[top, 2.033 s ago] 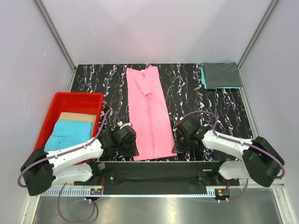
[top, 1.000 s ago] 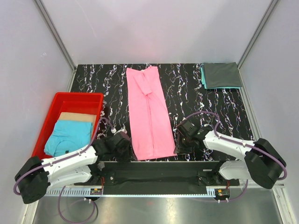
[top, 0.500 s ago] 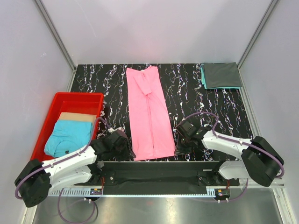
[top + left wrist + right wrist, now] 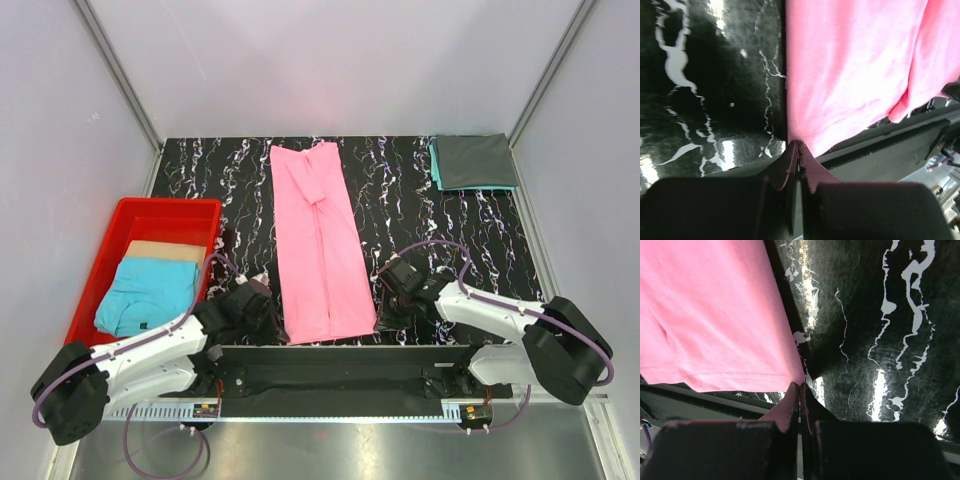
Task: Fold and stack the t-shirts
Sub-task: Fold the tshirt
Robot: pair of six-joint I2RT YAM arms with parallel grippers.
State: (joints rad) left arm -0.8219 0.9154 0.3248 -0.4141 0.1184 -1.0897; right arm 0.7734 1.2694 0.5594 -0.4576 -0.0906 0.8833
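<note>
We tag this a robotics lab cell: white panel walls [image 4: 330,60] and metal corner struts [image 4: 118,72] box in a black marbled table [image 4: 400,190]. Left arm [image 4: 150,350] and right arm [image 4: 495,308] sit on a metal rail [image 4: 340,415].

Pale grey walls [image 4: 330,60] enclose a black marbled table [image 4: 400,190] — glossy, white-veined.

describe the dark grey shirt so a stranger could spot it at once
Find the black marbled table and look to its far right corner. The dark grey t-shirt lies there folded on a teal t-shirt. It is the only dark cloth, unlike the long pink t-shirt at the centre.
</note>
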